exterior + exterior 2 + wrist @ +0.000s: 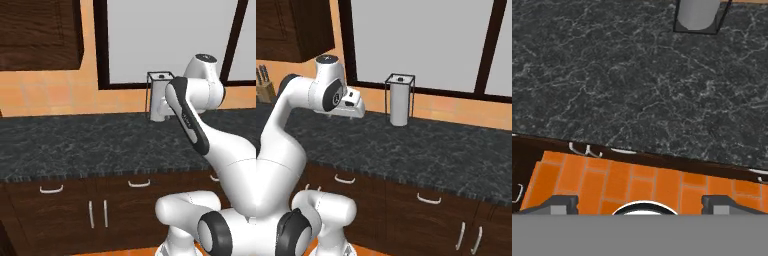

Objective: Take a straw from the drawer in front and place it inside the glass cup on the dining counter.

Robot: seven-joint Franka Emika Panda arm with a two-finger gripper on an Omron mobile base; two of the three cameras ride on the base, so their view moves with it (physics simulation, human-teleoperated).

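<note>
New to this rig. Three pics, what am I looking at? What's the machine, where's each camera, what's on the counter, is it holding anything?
It is a rendered kitchen. The machine is a white robot arm on a driving base. Two pictures come from base cameras behind the arm, left and right; the third looks down along the hand. On the black speckled counter stands a paper towel roll in a wire holder, and the hand view shows it too. Below are dark-brown drawers with silver handles, all shut. The gripper shows its two fingertips far apart over the orange tile floor, nothing between them: open and empty. A knife block sits far left.
</note>
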